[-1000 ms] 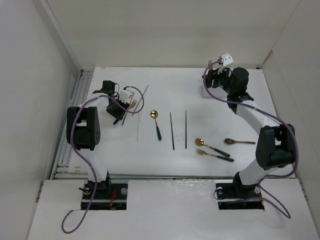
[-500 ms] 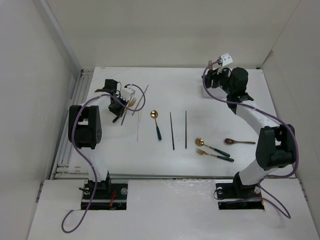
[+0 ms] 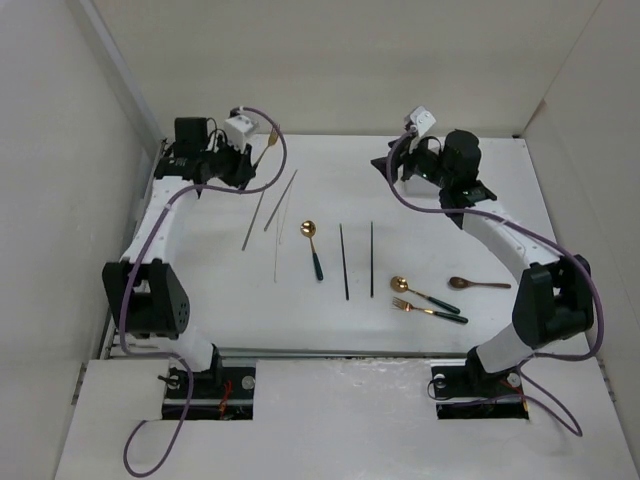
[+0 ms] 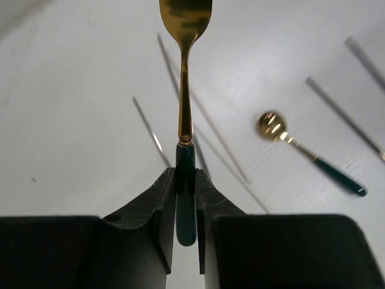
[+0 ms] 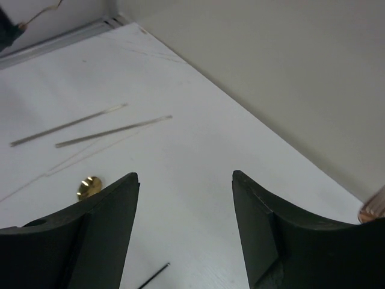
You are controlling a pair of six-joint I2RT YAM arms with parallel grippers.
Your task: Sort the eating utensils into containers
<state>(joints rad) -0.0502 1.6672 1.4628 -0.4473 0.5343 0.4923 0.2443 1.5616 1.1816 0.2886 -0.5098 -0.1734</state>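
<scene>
Item 1, your left gripper [image 4: 185,183]: pinching the dark green handle of a gold fork [image 4: 184,90], tines outward, above the far left of the desk [image 3: 330,320].
Item 2, your right gripper [image 5: 185,180]: spread, holding nothing, far right.
Item 3, lying on the desk: gold spoon [image 3: 313,246], dark chopsticks [image 3: 345,262], silver chopsticks [image 3: 256,212], second gold spoon [image 3: 428,297] just beside a second gold fork [image 3: 430,312], brown spoon [image 3: 480,284].

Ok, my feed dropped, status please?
Left gripper shut on gold utensil, held above table. Right gripper open, empty. Nothing seen in the way.
</scene>
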